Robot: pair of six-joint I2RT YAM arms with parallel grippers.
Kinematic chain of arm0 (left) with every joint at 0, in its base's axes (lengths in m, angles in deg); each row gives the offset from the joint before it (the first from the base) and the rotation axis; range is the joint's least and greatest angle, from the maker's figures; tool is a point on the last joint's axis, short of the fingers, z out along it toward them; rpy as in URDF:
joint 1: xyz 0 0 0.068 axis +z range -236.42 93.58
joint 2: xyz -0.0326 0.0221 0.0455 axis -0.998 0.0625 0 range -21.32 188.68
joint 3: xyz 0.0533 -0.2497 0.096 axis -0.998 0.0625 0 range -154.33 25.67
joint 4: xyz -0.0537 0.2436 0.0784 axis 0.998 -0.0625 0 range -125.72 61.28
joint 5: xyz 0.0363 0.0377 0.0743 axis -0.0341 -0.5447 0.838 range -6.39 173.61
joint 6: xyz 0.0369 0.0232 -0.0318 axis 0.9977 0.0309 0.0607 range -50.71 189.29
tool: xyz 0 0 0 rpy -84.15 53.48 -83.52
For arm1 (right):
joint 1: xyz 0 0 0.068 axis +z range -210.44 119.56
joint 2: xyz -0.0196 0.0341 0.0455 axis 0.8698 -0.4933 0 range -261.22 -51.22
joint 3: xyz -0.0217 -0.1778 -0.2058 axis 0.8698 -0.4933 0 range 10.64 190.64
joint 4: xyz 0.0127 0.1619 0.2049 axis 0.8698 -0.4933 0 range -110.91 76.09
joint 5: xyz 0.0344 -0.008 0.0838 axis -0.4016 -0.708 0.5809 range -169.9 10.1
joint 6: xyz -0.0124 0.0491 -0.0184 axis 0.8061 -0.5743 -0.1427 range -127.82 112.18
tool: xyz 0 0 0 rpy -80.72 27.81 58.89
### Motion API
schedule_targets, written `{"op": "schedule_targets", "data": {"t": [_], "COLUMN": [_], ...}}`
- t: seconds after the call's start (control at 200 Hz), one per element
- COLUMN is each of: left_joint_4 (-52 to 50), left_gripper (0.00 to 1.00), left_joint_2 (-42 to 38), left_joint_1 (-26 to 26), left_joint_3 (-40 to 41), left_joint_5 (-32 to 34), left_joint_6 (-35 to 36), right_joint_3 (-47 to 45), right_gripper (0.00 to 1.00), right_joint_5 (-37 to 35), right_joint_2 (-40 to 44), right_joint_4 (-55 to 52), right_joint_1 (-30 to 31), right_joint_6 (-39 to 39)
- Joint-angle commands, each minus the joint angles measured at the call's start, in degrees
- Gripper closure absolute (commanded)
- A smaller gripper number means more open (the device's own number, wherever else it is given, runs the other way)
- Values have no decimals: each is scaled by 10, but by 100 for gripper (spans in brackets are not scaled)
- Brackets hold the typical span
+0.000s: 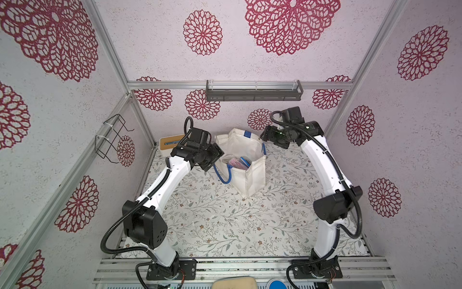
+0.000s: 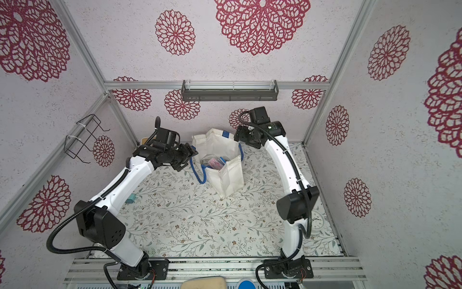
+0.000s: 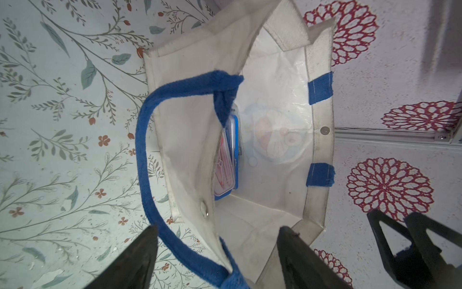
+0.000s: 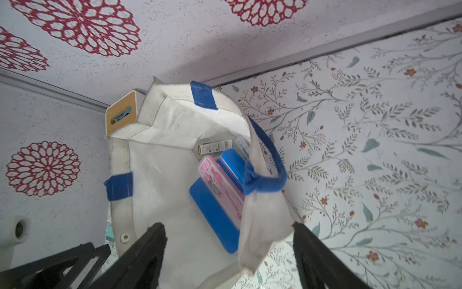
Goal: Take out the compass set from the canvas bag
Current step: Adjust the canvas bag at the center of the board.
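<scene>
**Operator:** Where was the compass set at that moment?

**Reviewer:** It lay deep inside the canvas bag (image 1: 246,180). I judged the compass set (image 4: 220,192) to be the clear pink case lying on the blue cases (image 4: 212,215). You had no grip on it, so the whole job was left: reach in, close on the case and lift it out.

**Operator:** And the bag and my grippers?

**Reviewer:** The bag stood upright at the far middle of the table (image 1: 225,225), with its mouth gaping. Your left gripper (image 3: 218,229) hung at its left rim with the jaws wide. The blue handle (image 3: 147,150) and the bag's wall passed between the fingers, but I saw nothing pinched. Your right gripper (image 4: 228,225) hovered at the far right corner, just as wide and empty.

**Operator:** Which view helped most?

**Reviewer:** The right wrist view gave you the contents plainly, including a barcoded pack (image 4: 215,146) beyond the pink case. The left wrist view showed only a sliver of pink and blue past the sagging wall, plus a faint print (image 3: 277,140) on the lining. The right wrist view also showed the white box (image 4: 121,115) in the far left corner. That view and a top view showed a small teal thing (image 2: 131,199) beside your left arm.
</scene>
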Motion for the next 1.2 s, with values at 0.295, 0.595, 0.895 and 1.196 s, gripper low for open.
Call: {"op": "schedule_targets", "data": {"t": [0.295, 0.595, 0.895, 1.196], "left_joint_4": [21, 21, -25, -121], "left_gripper": [31, 90, 100, 100], "left_joint_2": [82, 104, 73, 58], "left_joint_1": [-7, -12, 58, 108], "left_joint_3": [-65, -80, -145, -194], "left_joint_5": [2, -17, -22, -29], "left_joint_6": [-14, -1, 35, 85], "right_joint_3": [92, 44, -15, -180], "right_gripper": [42, 89, 100, 100], "right_joint_5": [45, 68, 98, 139], "right_joint_2": [-129, -97, -11, 96], "right_joint_4": [-27, -22, -8, 108], "right_joint_1": [-30, -12, 51, 146], "right_joint_6": [37, 22, 14, -83]}}
